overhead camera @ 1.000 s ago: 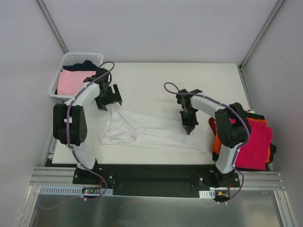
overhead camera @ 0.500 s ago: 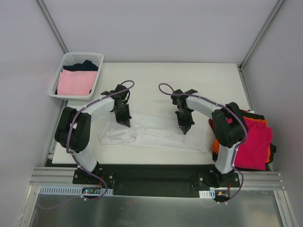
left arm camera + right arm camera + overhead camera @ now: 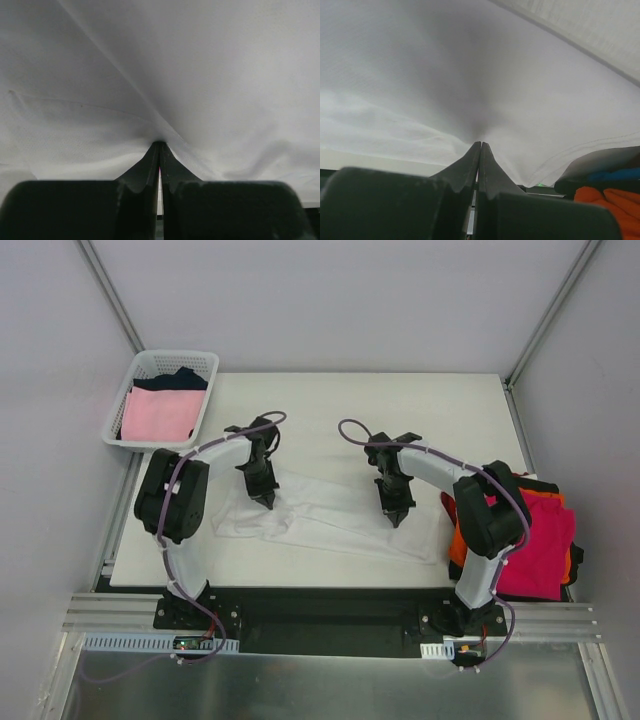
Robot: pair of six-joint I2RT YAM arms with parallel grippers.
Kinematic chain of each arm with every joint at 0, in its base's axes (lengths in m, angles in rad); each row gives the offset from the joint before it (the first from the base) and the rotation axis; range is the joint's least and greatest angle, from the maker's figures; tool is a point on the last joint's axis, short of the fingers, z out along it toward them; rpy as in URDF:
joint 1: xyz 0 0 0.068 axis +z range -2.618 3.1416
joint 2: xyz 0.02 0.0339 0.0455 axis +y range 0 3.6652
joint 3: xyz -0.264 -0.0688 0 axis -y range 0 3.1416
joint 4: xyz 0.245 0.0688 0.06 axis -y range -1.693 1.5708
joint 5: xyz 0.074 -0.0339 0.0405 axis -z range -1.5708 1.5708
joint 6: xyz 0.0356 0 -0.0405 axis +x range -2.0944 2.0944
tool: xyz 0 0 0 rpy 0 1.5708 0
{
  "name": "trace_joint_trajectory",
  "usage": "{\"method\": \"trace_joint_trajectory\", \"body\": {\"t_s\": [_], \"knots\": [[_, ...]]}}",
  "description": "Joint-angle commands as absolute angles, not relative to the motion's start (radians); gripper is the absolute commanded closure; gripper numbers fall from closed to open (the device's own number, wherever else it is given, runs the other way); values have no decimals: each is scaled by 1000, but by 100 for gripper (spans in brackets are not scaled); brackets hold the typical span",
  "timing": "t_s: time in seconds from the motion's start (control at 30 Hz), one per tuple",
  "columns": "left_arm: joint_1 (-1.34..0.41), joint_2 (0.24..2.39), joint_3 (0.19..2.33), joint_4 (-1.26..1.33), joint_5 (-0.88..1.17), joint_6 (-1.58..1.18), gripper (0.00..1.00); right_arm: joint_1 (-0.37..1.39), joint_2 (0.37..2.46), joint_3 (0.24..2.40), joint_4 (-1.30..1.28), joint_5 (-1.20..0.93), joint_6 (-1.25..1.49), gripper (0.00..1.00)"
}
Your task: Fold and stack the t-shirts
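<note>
**Change since a second ago:** the left gripper (image 3: 267, 500) has swung away from the basket (image 3: 150, 362), come down onto the white t-shirt (image 3: 330, 517) and closed. The right gripper (image 3: 394, 519) has barely shifted.

**Item 1, white t-shirt:** lies rumpled and stretched sideways across the near half of the table (image 3: 400, 405). Its near hem runs close to the front edge, and its right end reaches almost to the stack.

**Item 2, left gripper:** fingers pressed together, pinching the shirt's left part. Only the left wrist view shows this, with cloth (image 3: 200, 75) drawn to a peak at the tips (image 3: 159, 145) and creases fanning outward.

**Item 3, right gripper:** also pinching, on the shirt's right part. The right wrist view shows cloth tented at the tips (image 3: 480, 145) and a corner of the orange t-shirt (image 3: 605, 197) at lower right.

**Item 4, basket:** at the table's far left corner. The pale pink t-shirt (image 3: 160, 415) lies on top, and the navy t-shirt (image 3: 180, 378) behind it is mostly covered.

**Item 5, stack at the right edge:** the magenta-red t-shirt (image 3: 540, 540) is uppermost, with orange beneath. The black t-shirt (image 3: 530, 483) shows as a sliver at the far side. The right arm hides part of the stack.

**Open room:** the far half of the table, beyond both grippers.

**Unclear:** from above, the fingertips are too small to judge. In the right wrist view, a dark shape with a blue patch above the orange cloth cannot be identified.
</note>
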State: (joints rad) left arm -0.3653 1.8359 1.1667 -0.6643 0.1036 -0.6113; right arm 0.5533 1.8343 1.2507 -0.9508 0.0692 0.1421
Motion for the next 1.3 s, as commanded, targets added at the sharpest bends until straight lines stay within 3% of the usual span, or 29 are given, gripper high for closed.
{"method": "trace_joint_trajectory", "body": {"t_s": [0.0,0.37,0.7,0.83,1.0,1.27], "knots": [[-356,1992,1308,-661,69,-585,99,560,1776,1253,-992,104,153,99],[-319,2344,1892,-758,189,-554,83,568,1712,1184,-1025,118,189,99],[-236,2595,2359,-723,584,-632,64,587,1697,1226,-1060,133,209,99],[-238,2556,2346,-661,669,-643,50,592,1709,1247,-1055,135,210,99],[-245,2462,2286,-632,684,-643,1,597,1741,1285,-1043,143,198,99],[-333,2149,2018,-624,621,-569,1,565,1815,1341,-1006,187,115,99]]}}
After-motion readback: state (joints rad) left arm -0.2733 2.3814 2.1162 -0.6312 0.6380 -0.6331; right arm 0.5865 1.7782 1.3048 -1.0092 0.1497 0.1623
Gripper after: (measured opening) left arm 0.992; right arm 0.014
